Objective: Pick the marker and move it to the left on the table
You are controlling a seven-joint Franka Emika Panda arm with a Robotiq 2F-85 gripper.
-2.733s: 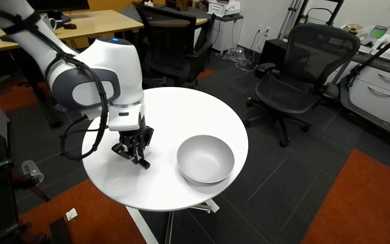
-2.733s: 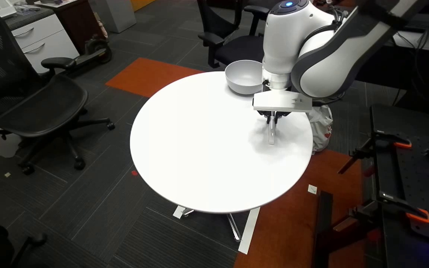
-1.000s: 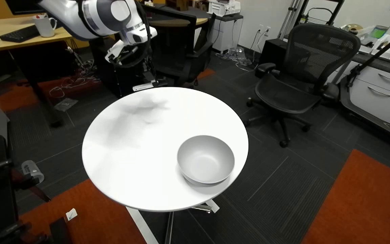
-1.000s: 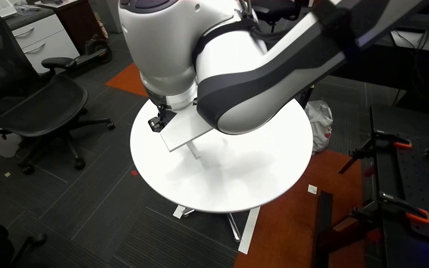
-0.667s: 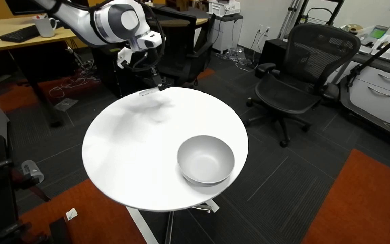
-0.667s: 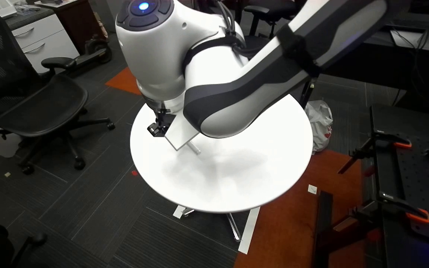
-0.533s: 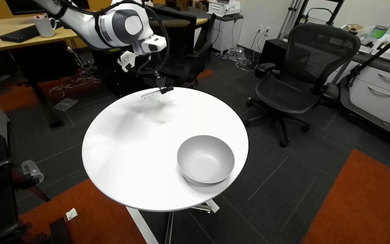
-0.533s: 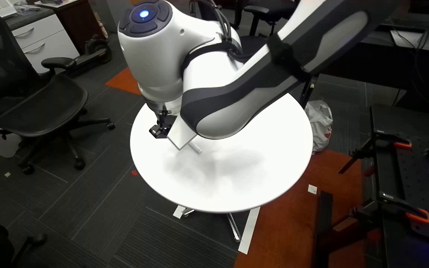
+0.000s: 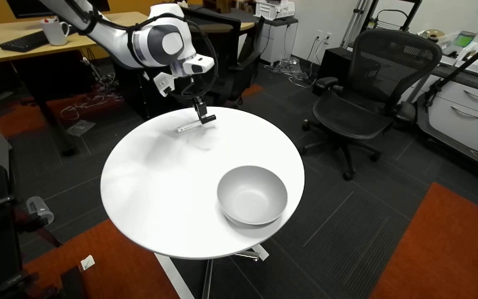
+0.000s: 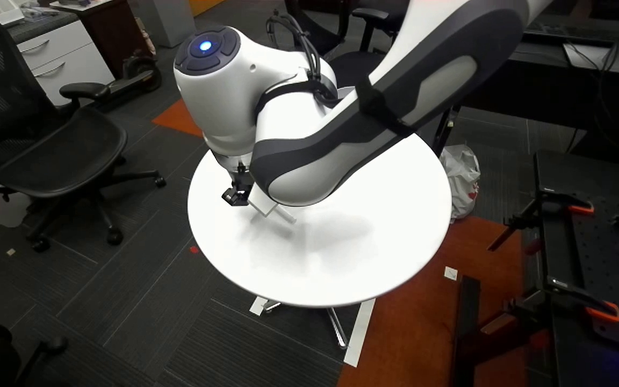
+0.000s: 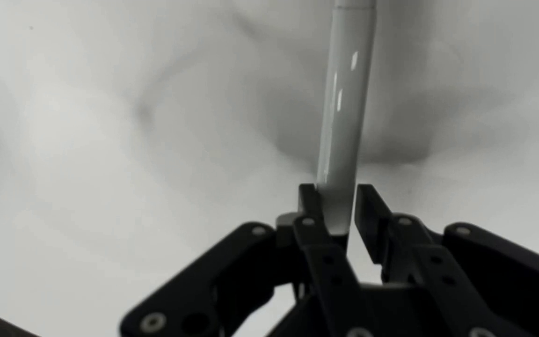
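Round white table (image 9: 160, 224) below; marker (image 11: 346, 103) between gripper (image 11: 338, 196) fingers (image 11: 373, 210).

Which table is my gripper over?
The round white table, which carries the grey bowl; the gripper holds the marker over it. The wooden desk carries a mug.

No text can be read. Lettering on the marker (image 9: 189, 126) is too small to be deciphered. A red print on the plastic bag (image 10: 459, 178) and a dark mark on the paper slip (image 9: 87, 262) cannot be resolved.
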